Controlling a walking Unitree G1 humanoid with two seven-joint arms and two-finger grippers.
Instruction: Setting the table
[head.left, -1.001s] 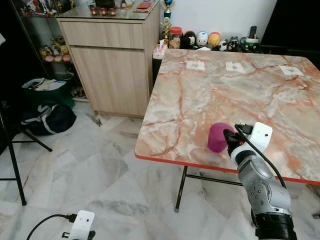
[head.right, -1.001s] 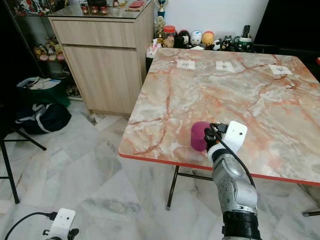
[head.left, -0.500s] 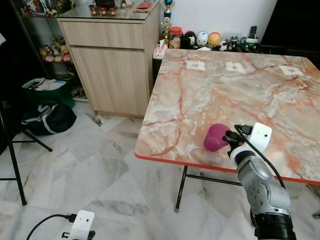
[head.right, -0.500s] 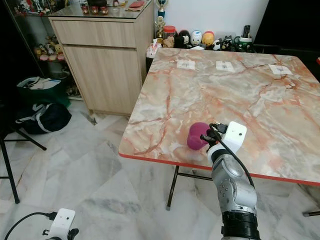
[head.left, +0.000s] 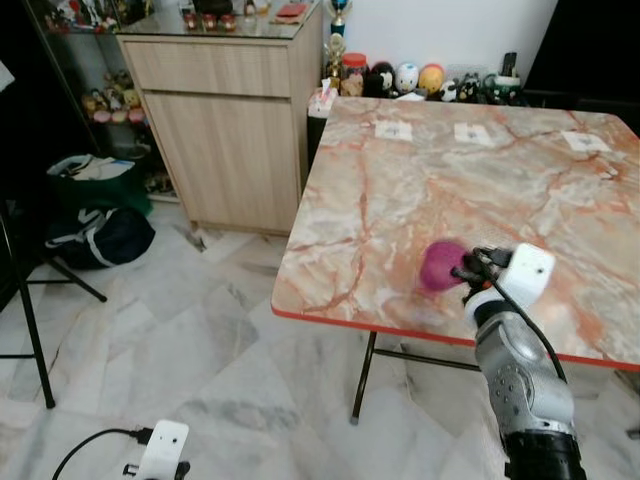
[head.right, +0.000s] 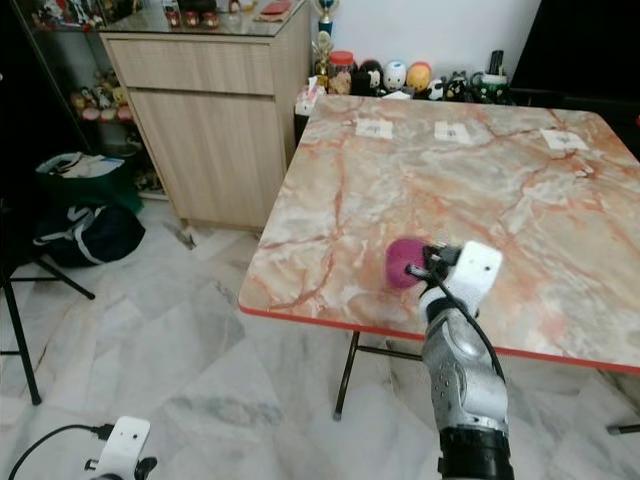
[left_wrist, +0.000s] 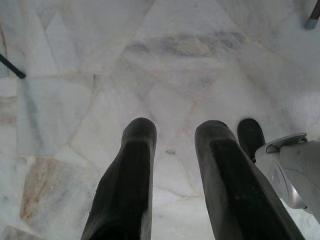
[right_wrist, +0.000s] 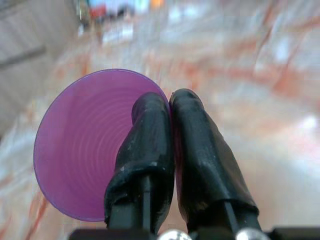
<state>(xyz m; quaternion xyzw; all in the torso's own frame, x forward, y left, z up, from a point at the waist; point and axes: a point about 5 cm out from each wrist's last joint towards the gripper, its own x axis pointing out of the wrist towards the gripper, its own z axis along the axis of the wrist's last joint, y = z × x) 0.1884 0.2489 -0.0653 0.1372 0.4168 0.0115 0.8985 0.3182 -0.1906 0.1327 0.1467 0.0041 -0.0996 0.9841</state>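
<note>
A purple plastic cup (head.left: 438, 266) is tipped on its side just above the front part of the pink marble table (head.left: 450, 170), and it looks blurred. My right gripper (head.left: 466, 270) is shut on the cup's rim. In the right wrist view one finger sits inside the cup (right_wrist: 85, 145) and the other outside, with the right gripper (right_wrist: 170, 100) pinching the wall. My left gripper (left_wrist: 172, 127) hangs open above the marble floor, holding nothing.
A wooden cabinet (head.left: 225, 120) stands left of the table. Figurines and jars (head.left: 400, 78) line the far edge, and white paper cards (head.left: 393, 129) lie on the far part of the tabletop. A black bag (head.left: 95, 235) and black stand legs (head.left: 30, 330) are on the left floor.
The cup was near the table's front edge, already tipped on its side in the right gripper. It has since risen slightly and moved a little further over the table.
</note>
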